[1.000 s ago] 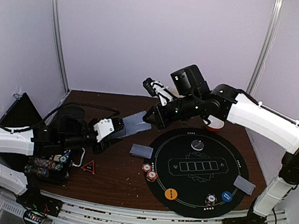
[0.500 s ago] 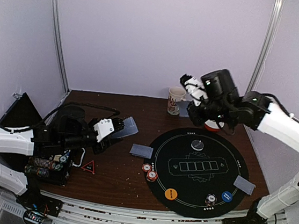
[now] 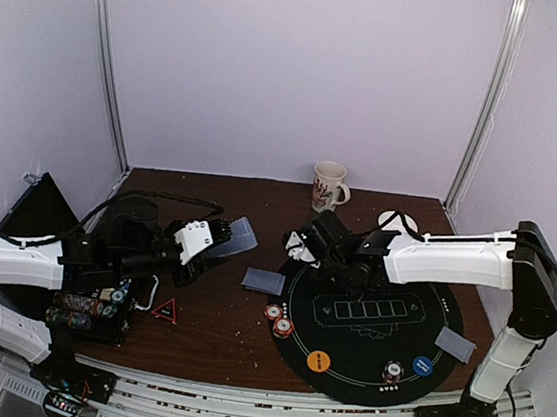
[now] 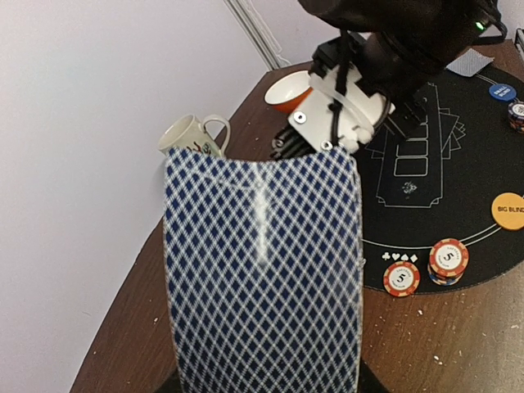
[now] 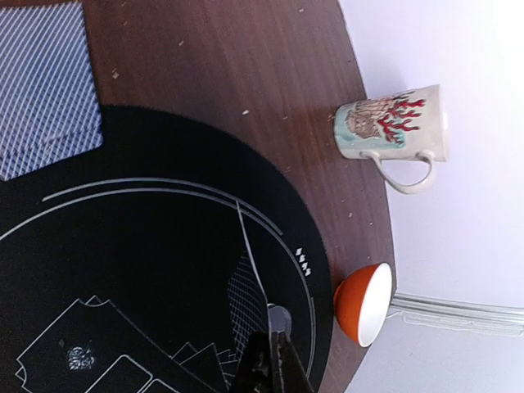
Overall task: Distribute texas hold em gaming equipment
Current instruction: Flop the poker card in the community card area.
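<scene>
Both arms wear white shells over black joints. The left arm (image 3: pixel 6 263) trails black cables (image 3: pixel 164 198); the right arm (image 3: pixel 449 258) carries a white bracket (image 4: pixel 344 110) with two screws and, I think, a green light (image 4: pixel 480 25).

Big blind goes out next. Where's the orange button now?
Top view: the orange button lies near-left on the black mat, just right of the two chip stacks.

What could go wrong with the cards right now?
The right gripper pinches one card by its thin edge above the black mat; it might slip and land crooked. The left gripper holds the deck up off the table, so loose cards could slide out. The right arm sits low near the mug and orange bowl; a wide swing might bump them.
</scene>
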Robot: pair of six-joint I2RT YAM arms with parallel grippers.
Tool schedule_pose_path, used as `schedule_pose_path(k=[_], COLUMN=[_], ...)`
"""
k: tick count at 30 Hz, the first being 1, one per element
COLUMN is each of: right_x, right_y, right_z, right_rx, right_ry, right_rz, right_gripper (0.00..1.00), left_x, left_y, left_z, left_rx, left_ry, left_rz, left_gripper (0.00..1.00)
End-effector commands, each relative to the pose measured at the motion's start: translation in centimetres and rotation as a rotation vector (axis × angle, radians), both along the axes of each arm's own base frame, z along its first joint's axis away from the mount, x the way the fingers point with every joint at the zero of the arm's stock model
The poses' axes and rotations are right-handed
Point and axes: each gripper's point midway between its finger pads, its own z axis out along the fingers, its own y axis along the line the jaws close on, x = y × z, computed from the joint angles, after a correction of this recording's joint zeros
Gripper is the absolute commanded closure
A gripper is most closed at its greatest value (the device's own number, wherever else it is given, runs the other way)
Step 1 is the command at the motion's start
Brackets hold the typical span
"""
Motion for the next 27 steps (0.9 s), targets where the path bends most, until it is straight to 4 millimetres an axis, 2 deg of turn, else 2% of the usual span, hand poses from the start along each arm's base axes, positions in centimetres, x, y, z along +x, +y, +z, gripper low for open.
schedule_pose_path(k=[1, 3, 6, 10, 12, 18, 24, 27], right_x=[-3.0, -4.8, -6.7, -9.2, -10.0, -10.1, -10.2, -10.7], right_y=[-0.4, -0.4, -0.2, 1.1, 1.0, -0.1, 0.6, 0.5], right_z=[-4.3, -6.7, -8.9, -9.7, -10.2, -10.8, -11.2, -11.4], right_rx=[-0.080, -0.102, -0.074, 0.037, 0.054, 0.003, 0.017, 0.005], right_ry=[0.081, 0.156, 0.272, 0.411, 0.445, 0.458, 0.476, 0.506], right_rz=[0.085, 0.108, 0.109, 0.142, 0.147, 0.114, 0.130, 0.146], right_gripper=[1.00, 1.00, 1.00, 1.00, 1.00, 1.00, 1.00, 0.90], left_x=[0.4, 0.4, 0.3, 0.4, 0.4, 0.4, 0.4, 0.5], left_y=[-0.4, -0.4, -0.4, -0.4, -0.5, -0.5, -0.5, -0.5], left_z=[1.5, 1.5, 1.4, 1.4, 1.5, 1.4, 1.3, 1.4], left_rx=[-0.053, -0.052, -0.051, -0.048, -0.050, -0.050, -0.048, -0.049], left_ry=[-0.037, -0.037, -0.035, -0.036, -0.036, -0.032, -0.028, -0.031], left_rz=[0.003, 0.002, 0.001, 0.003, 0.001, 0.002, 0.001, 0.005], left_gripper=[0.59, 0.59, 0.59, 0.59, 0.59, 0.59, 0.59, 0.59])
